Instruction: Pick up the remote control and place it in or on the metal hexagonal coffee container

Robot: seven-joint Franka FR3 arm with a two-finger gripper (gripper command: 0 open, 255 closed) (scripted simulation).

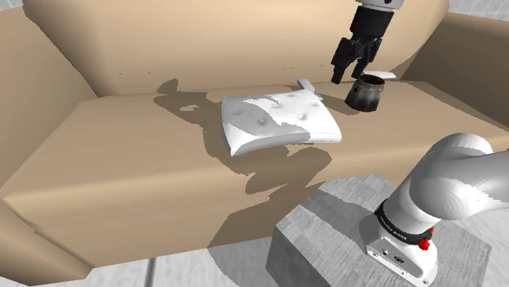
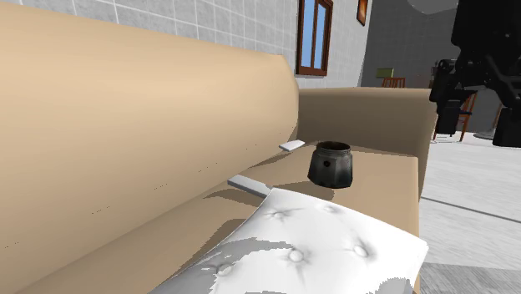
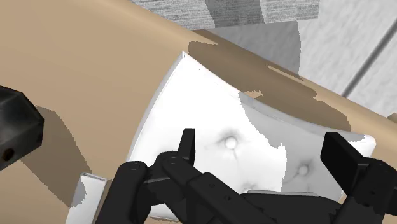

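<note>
Remote control (image 1: pixel 307 84), most likely the long, flat, pale grey bar, lies on the seat of a tan sofa (image 1: pixel 122 155) close to the backrest, just behind the far corner of a white tufted cushion (image 1: pixel 277 121). In the second exterior view the same bar (image 2: pixel 248 184) sits between the cushion (image 2: pixel 309 242) and the backrest; in the wrist view its end (image 3: pixel 86 191) shows just beside the cushion's edge (image 3: pixel 210 108). A second, shorter pale flat piece (image 1: pixel 379 75) lies against the backrest behind the coffee container (image 1: pixel 369 91), and which of the two is the remote cannot be told for certain. The container (image 2: pixel 332 164) is a dark, faceted, open-topped pot standing upright on the seat, apart from the cushion. The black gripper (image 1: pixel 348 75) hangs in the air above the seat, just to the shoulder view's left of the container. In the wrist view its fingers (image 3: pixel 186 143) stand wide apart with nothing between them, over the cushion. The grey stand (image 1: pixel 326 236) sits in front of the sofa.
</note>
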